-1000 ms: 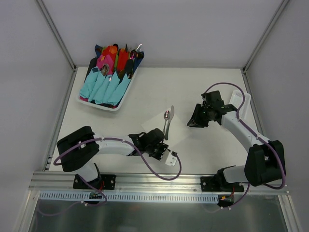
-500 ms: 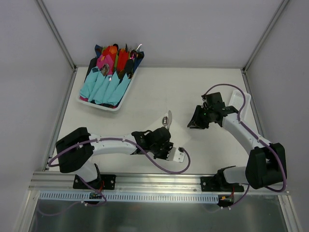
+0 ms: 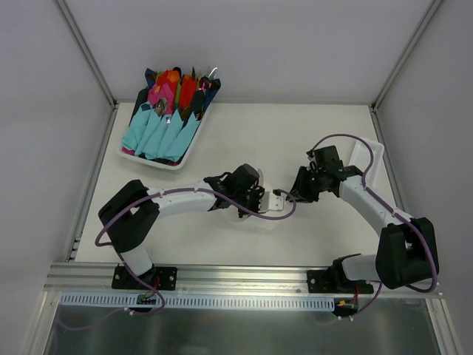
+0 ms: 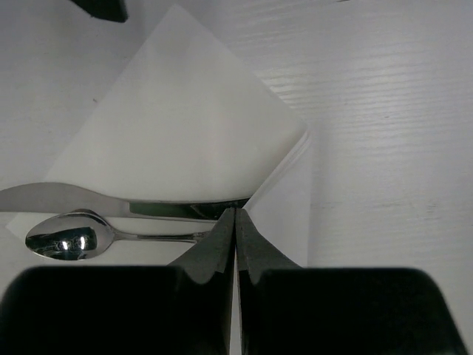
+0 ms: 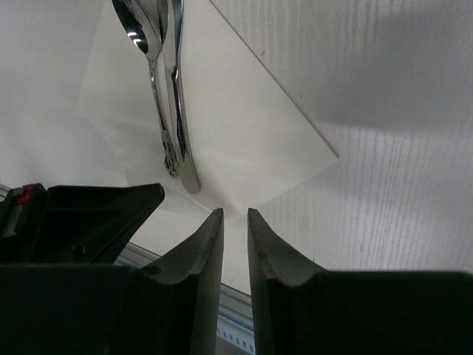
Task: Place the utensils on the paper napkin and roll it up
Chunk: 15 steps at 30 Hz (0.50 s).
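The paper napkin point(image 4: 192, 126) lies at the table's middle, one edge folded up. The utensils lie side by side on it: a spoon point(image 4: 63, 240) and a knife point(image 4: 66, 198). My left gripper point(image 4: 235, 213) is shut on the napkin's raised fold, just beside the knife handle. In the right wrist view the napkin point(image 5: 244, 126) carries the spoon point(image 5: 142, 44) and the knife point(image 5: 177, 96). My right gripper point(image 5: 235, 214) is slightly open and empty at the napkin's near corner. In the top view the left gripper point(image 3: 259, 201) and the right gripper point(image 3: 295, 194) nearly meet, and the left arm hides most of the napkin.
A white ribbed tray point(image 3: 179, 164) with light-blue, pink and red napkin bundles stands at the back left. Another white tray point(image 3: 373, 159) sits at the right edge behind the right arm. The left gripper's body point(image 5: 81, 214) shows beside my right fingers.
My left gripper has swung from the napkin's front side up and right toward the right gripper, drawing the napkin over the utensils. My right gripper has moved slightly down toward it.
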Available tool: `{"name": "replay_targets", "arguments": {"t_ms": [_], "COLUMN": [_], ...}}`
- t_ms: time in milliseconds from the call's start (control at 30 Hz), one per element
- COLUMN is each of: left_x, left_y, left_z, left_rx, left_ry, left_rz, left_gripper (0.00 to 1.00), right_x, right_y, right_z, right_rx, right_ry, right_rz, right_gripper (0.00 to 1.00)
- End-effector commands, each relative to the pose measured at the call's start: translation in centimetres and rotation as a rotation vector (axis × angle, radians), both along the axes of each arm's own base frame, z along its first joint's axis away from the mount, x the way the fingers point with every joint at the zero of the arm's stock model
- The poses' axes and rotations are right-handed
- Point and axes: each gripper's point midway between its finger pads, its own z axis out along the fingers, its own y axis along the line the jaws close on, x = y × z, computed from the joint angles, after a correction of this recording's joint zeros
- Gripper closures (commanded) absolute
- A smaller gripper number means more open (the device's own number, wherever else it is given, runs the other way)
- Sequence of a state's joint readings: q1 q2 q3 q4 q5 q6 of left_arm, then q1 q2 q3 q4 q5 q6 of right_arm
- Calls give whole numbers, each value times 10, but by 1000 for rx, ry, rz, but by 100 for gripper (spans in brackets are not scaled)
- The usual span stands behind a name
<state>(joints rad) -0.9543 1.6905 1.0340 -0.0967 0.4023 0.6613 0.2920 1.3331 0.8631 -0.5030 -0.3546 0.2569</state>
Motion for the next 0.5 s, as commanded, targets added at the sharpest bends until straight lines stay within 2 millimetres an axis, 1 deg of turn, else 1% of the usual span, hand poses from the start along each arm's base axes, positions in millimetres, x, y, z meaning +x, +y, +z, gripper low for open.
{"name": "replay_targets", "arguments": {"t_ms": [0,167,233,300,367,400,467], "left_x": [10,30,38,42,46,48,52], "left_y": [-6,-5,-4,-4,-3,-4,-5], "left_z": [3,-4,-4,-8,-11,-12,-13], "left_rx": [-22,-18,-20,-17,-13,-12,-12], "left_ry": [45,66,66,72,78,76,77], "left_rz": [7,47,64,70,76,77,85], "left_gripper": [100,100,100,100,100,100,100], "right_x": [-2,-6,-12,-12,-16,-14,-16], "right_y": [7,18,24,32,40,45,53], "right_z": [1,-2,-6,-6,-12,-11,-17], "right_rx": [33,60,78,102,119,139,162], "right_ry": [-5,-1,14,9,31,24,38], "right_rz": [26,47,55,64,69,71,65], "right_gripper": [78,79,79,79,80,80,81]}}
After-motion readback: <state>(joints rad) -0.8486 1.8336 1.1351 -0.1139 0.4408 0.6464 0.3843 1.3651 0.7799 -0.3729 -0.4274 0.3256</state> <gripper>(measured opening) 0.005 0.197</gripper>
